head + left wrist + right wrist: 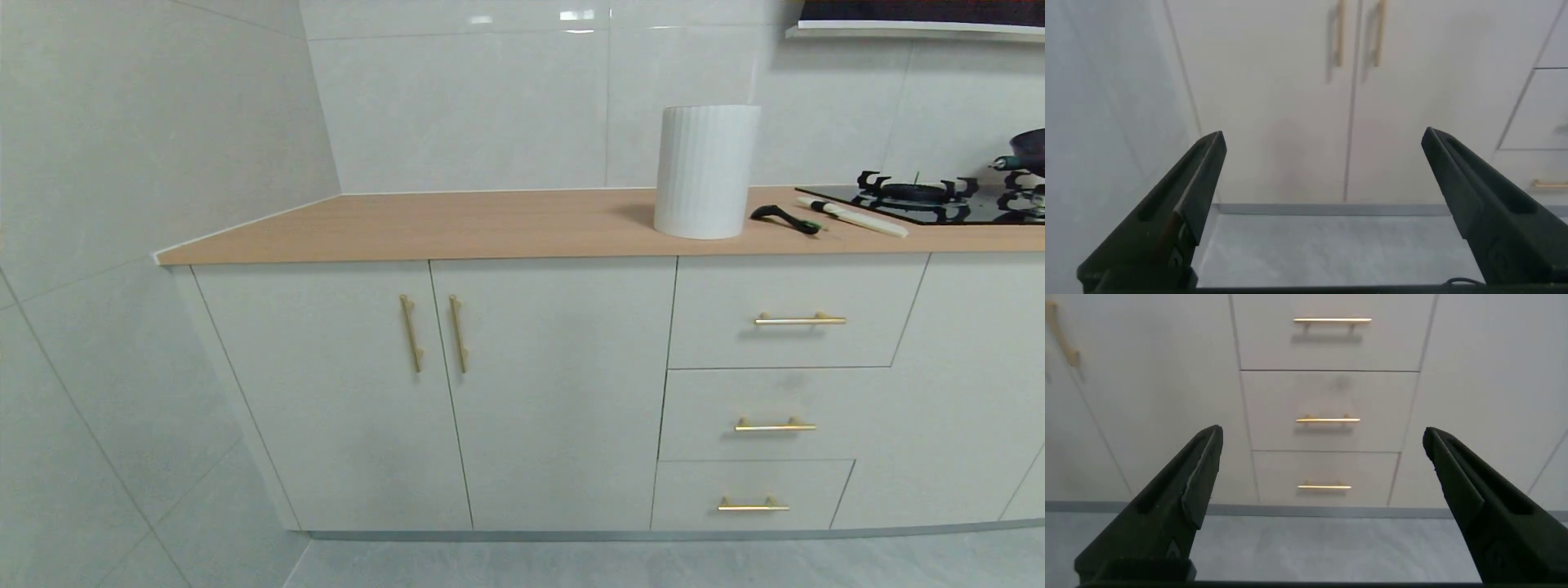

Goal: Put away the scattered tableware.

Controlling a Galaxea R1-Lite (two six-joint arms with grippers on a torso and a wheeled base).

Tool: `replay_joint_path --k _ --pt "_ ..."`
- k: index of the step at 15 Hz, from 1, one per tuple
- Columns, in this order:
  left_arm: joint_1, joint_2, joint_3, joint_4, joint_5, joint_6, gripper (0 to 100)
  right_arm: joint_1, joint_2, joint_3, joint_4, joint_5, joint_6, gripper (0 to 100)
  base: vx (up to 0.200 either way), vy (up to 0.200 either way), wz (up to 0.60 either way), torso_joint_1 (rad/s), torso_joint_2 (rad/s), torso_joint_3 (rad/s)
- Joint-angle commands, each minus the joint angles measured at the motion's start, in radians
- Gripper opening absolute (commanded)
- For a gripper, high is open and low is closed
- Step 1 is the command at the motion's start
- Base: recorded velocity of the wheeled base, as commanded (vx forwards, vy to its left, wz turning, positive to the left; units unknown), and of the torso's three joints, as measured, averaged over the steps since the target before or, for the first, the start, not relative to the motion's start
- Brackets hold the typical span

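A big pale cupboard [563,392] stands against the tiled wall, with a long wooden top [457,224] on it. The wooden top runs off the picture on the right. The cupboard has two doors [326,392] with gold handles side by side. Next to the doors are three drawers [796,343], one over the other. They are all closed, so what is inside is hidden.

At the far right of the wooden top sits a black stove [922,200], cut off by the edge. A dark pan [1024,151] on it is cut off too, so just a bit of it shows.

A tall white jar [704,171] with ribbed sides stands upright on the wooden top, near the stove. Its inside cannot be seen from here.

The left gripper [1323,212] hangs low in front of the two doors. Its jaws are spread wide and empty. The right gripper [1323,506] hangs low in front of the three drawers, jaws spread wide and empty too.

The tableware lies on the wooden top between the jar and the stove. A long white tool [853,217] lies by the stove's front edge; I cannot tell if it touches. A small black tool [784,218] lies just beside the jar. It is too small to tell what it is.
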Motion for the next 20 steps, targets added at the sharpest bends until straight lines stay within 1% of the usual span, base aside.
replay_joint_path --k 1,6,17,20 --pt "0.0 0.0 0.0 0.0 0.001 0.001 100 0.0 0.002 0.0 0.0 0.001 -0.001 100 0.0 -0.2 0.0 0.002 0.0 -0.002" --pt "0.0 0.0 0.0 0.0 0.001 0.0 100 0.0 0.002 -0.001 0.0 0.001 -0.001 100 0.0 -0.2 0.0 0.002 0.0 0.006" --pt "0.0 0.0 0.0 0.0 0.001 0.0 100 0.0 0.002 -0.001 0.0 0.001 0.001 100 0.0 0.0 0.0 0.0 0.0 0.0" --pt "0.0 0.0 0.0 0.0 0.001 0.0 100 0.0 0.002 0.0 0.0 0.001 0.001 100 0.2 0.0 0.0 -0.002 0.0 0.002"
